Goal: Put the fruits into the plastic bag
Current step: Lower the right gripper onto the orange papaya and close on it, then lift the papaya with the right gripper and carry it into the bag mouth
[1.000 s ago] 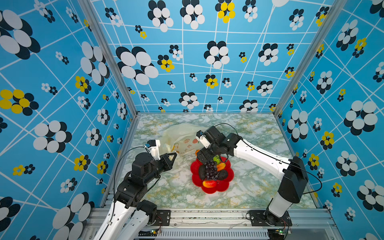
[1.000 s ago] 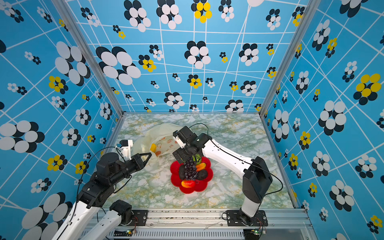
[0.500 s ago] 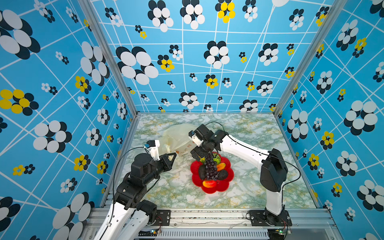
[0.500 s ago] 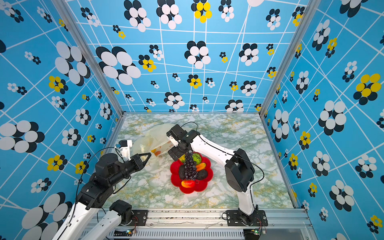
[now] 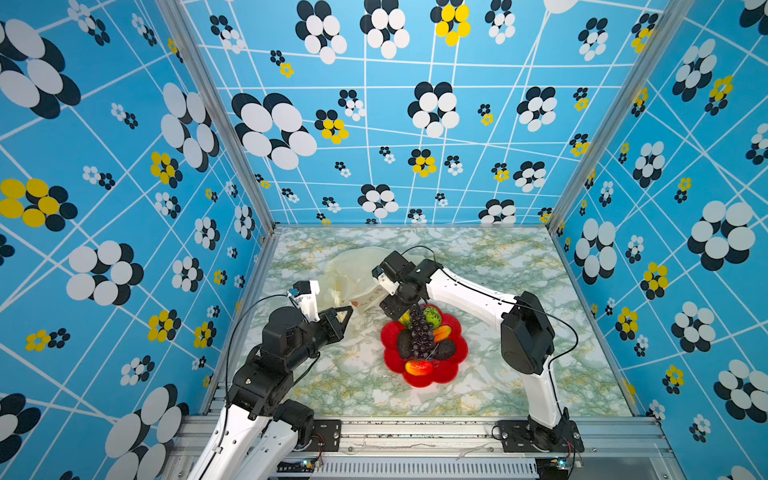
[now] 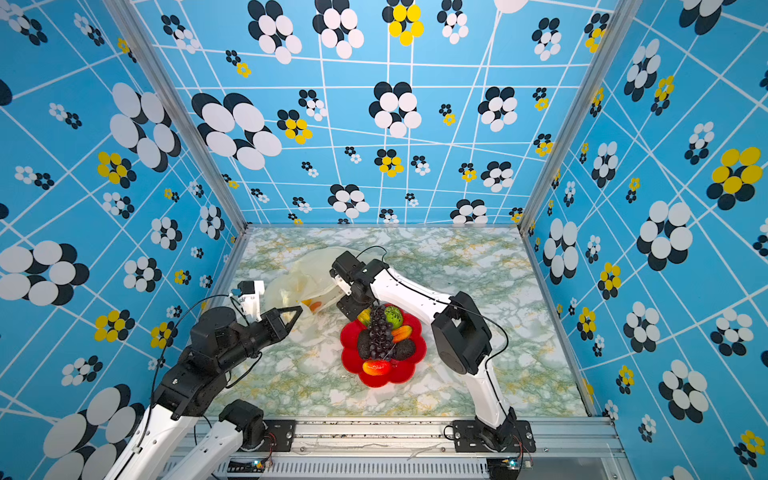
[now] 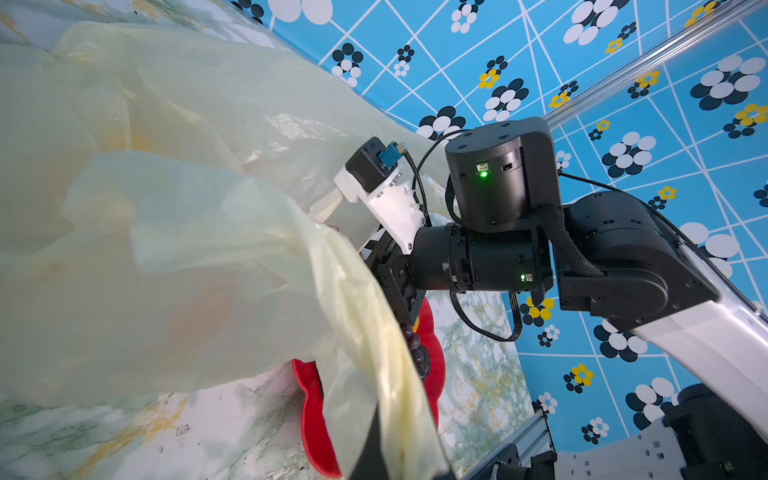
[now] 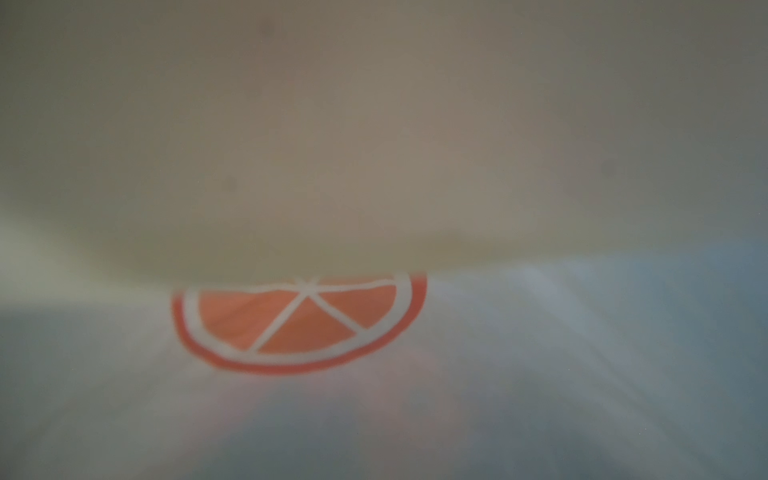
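You are at the bag-opening step, by my reading, and no fruit has gone in that I can see. The bag [image 5: 348,272] lies crumpled on the table [image 5: 519,270], far and left of the plate [image 5: 453,376], with its mouth turned toward the plate. Your left gripper [image 5: 348,311] is clamped together on the bag's near edge; in the left wrist view a strip of the film runs taut down to its finger. Your right gripper [image 5: 390,307] sits at the mouth, between the bag and the plate's far rim, but its jaws are hidden under its own wrist in both top views. The right wrist view shows only blurred film pressed close, with a printed orange slice [image 8: 299,324], so I cannot tell whether the jaws are apart or closed on anything. The fruits [image 5: 422,340] are heaped on the plate, the grapes [image 5: 420,332] draped across the middle. Orange patches showing through the film near the left gripper may be print and not fruit — I cannot say. Next, I judge, you need the mouth held wide: hold the near edge firmly with the left, get the right onto the opposite lip or clear of the film, then reach back for a fruit from the plate's far side. Mind the thin film, which could snag on the fingers or collapse shut once it is let go.
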`<state>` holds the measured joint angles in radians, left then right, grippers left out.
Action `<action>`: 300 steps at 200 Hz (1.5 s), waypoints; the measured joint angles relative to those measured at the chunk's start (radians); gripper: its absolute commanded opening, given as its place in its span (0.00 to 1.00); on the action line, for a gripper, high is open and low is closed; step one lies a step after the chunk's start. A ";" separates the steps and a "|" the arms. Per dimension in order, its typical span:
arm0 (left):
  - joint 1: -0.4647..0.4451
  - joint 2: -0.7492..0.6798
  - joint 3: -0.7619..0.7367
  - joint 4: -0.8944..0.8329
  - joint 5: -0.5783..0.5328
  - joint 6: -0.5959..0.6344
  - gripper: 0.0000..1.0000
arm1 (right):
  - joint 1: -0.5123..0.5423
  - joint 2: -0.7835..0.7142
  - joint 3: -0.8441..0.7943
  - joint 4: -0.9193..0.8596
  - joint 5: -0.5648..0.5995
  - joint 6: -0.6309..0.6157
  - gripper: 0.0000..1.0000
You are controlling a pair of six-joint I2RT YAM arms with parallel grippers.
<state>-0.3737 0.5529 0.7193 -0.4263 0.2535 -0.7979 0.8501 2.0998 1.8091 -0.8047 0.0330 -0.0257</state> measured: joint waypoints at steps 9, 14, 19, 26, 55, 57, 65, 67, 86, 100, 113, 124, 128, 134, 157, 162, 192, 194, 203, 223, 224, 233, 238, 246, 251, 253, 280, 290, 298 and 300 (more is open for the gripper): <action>0.000 0.000 0.000 0.000 0.000 0.000 0.01 | 0.000 0.004 0.000 0.000 0.000 0.002 0.72; 0.000 0.000 0.000 -0.001 0.000 0.000 0.01 | 0.000 0.006 0.000 0.000 0.000 0.000 0.71; 0.000 0.000 0.000 -0.003 0.000 0.000 0.01 | 0.000 0.008 0.000 0.000 0.000 -0.001 0.69; 0.000 -0.001 0.000 -0.006 0.000 0.000 0.01 | 0.000 0.011 0.000 0.000 -0.001 -0.001 0.67; 0.000 -0.008 0.000 -0.016 0.000 -0.003 0.01 | 0.000 0.019 0.000 0.000 -0.001 0.005 0.54; 0.000 -0.008 0.000 -0.016 0.000 -0.003 0.01 | 0.000 0.019 0.000 0.000 -0.001 0.006 0.53; 0.000 -0.010 0.000 -0.016 0.000 -0.003 0.01 | 0.000 0.020 0.000 0.000 -0.001 0.005 0.48; 0.000 -0.011 0.000 -0.016 0.000 -0.003 0.01 | 0.000 0.020 0.000 0.000 -0.001 0.003 0.47; 0.000 -0.016 0.000 -0.017 0.000 -0.003 0.01 | 0.000 0.020 0.000 0.001 -0.001 0.010 0.38; 0.000 -0.017 0.000 -0.017 0.000 -0.003 0.01 | 0.000 0.019 -0.001 0.006 -0.002 0.016 0.34; 0.000 -0.019 0.000 -0.018 0.000 -0.004 0.01 | -0.001 0.013 -0.010 0.017 -0.008 0.025 0.30; 0.000 -0.019 0.000 -0.018 0.000 -0.004 0.01 | -0.001 0.002 -0.027 0.037 -0.013 0.034 0.28; 0.000 -0.019 0.000 -0.018 0.000 -0.004 0.01 | -0.001 -0.006 -0.037 0.045 -0.016 0.039 0.28; 0.000 -0.019 0.000 -0.018 0.000 -0.006 0.01 | -0.001 -0.020 -0.053 0.061 -0.020 0.046 0.27; 0.000 -0.026 0.000 -0.018 0.000 -0.008 0.01 | -0.001 -0.097 -0.138 0.143 -0.044 0.076 0.26; 0.000 -0.029 0.000 -0.019 0.000 -0.012 0.01 | -0.001 -0.119 -0.158 0.163 -0.050 0.085 0.26; 0.000 -0.040 0.000 -0.022 0.001 -0.020 0.01 | -0.001 -0.228 -0.263 0.288 -0.097 0.122 0.26; 0.000 -0.040 0.000 -0.022 0.000 -0.022 0.01 | -0.001 -0.232 -0.267 0.294 -0.099 0.124 0.25; 0.000 -0.040 0.000 -0.022 0.001 -0.024 0.01 | -0.001 -0.248 -0.281 0.323 -0.111 0.134 0.25; 0.000 -0.040 0.000 -0.022 0.001 -0.027 0.01 | -0.001 -0.272 -0.308 0.372 -0.130 0.152 0.25; 0.000 -0.040 0.000 -0.022 0.001 -0.027 0.01 | -0.001 -0.273 -0.310 0.375 -0.131 0.154 0.25; 0.000 -0.040 0.000 -0.022 0.001 -0.029 0.01 | -0.001 -0.282 -0.321 0.386 -0.141 0.162 0.25; 0.000 -0.040 0.000 -0.022 0.001 -0.029 0.01 | -0.001 -0.288 -0.329 0.396 -0.145 0.167 0.25; 0.000 -0.040 0.000 -0.022 0.001 -0.030 0.01 | -0.001 -0.300 -0.342 0.406 -0.151 0.175 0.25; 0.000 -0.040 0.000 -0.022 0.001 -0.030 0.01 | -0.001 -0.310 -0.352 0.411 -0.154 0.181 0.25; 0.000 -0.040 0.000 -0.022 0.001 -0.030 0.01 | -0.001 -0.313 -0.356 0.414 -0.156 0.182 0.25; 0.000 -0.040 -0.003 -0.020 0.001 -0.034 0.01 | -0.001 -0.384 -0.416 0.455 -0.174 0.220 0.25; 0.000 -0.037 -0.006 -0.018 0.001 -0.034 0.01 | -0.001 -0.418 -0.442 0.477 -0.177 0.237 0.24; 0.000 -0.033 -0.008 -0.014 0.005 -0.039 0.01 | -0.002 -0.450 -0.468 0.501 -0.180 0.253 0.24; 0.000 -0.032 -0.008 -0.014 0.005 -0.040 0.01 | -0.002 -0.455 -0.472 0.505 -0.180 0.255 0.24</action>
<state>-0.3737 0.5213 0.7116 -0.4404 0.2581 -0.8383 0.8482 1.6444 1.3376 -0.3000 -0.1474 0.2295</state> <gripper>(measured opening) 0.045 0.322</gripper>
